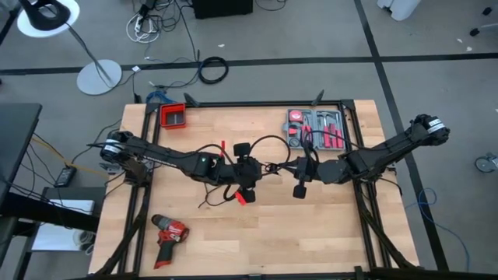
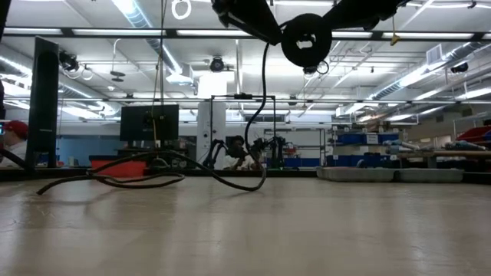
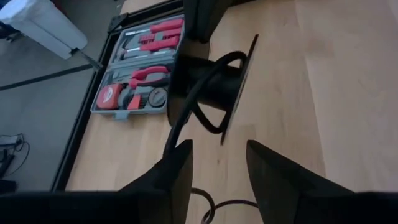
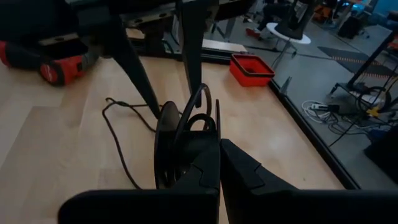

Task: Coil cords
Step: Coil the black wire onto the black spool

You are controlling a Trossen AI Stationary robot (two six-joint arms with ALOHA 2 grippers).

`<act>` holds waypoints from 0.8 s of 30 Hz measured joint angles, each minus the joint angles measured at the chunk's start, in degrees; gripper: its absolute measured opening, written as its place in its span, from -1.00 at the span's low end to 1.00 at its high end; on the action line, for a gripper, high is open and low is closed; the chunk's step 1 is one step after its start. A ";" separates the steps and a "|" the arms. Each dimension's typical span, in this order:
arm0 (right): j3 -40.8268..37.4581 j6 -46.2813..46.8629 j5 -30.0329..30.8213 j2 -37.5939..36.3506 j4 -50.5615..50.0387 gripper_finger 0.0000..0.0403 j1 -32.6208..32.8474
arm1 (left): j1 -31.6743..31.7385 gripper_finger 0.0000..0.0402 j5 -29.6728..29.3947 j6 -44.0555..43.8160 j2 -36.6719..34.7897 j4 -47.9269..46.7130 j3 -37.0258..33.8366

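The left gripper's [image 3: 217, 168] jaws stand open with nothing between them. The right gripper's [image 4: 219, 171] jaws are shut tight. They sit right up against a black spool [image 4: 177, 146], but it is hard to tell if they pinch its edge or the cord.

Both grippers meet over the middle of the wooden table [image 1: 327, 225], left one at [image 1: 247, 177] and right one at [image 1: 302, 180]. The spool hangs up in the air between them. It is a dark reel with round flat sides.

The thin black cord [image 1: 268, 141] is only partly on the spool. A few turns seem to go around the middle of it. One loop of cord arches up over the table toward the back. More of it lies loose on the wood [image 4: 118, 134], in a long wiggly line. From the low camera, the cord [image 2: 153, 172] drapes down and trails flat across the table.

So the job looks started but far from done. Most of the cord is not yet wound up.

A red drill [image 1: 167, 232], a red tray [image 1: 173, 116] and an open tool kit [image 1: 317, 127] sit off to the sides, away from the work.
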 joint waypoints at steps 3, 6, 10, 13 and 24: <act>0.02 -0.14 -0.14 0.28 1.04 -1.00 -0.22 | 0.00 -0.24 -0.01 0.16 0.02 1.01 -0.02; 0.02 -0.96 -0.24 0.57 2.74 -1.00 -0.24 | 0.00 -0.24 -0.03 0.82 0.02 2.31 -0.02; 0.02 -1.78 -0.52 0.92 4.19 -1.00 -0.45 | 0.00 -0.25 -1.45 1.45 0.53 5.16 -0.02; 0.02 -1.99 -0.54 0.94 4.21 -1.00 -0.61 | 0.02 -0.36 -1.82 1.57 0.79 6.47 -0.11; 0.02 -2.50 -0.36 0.98 5.73 -0.80 -0.19 | -0.02 -0.98 -1.07 1.53 1.09 5.43 -0.11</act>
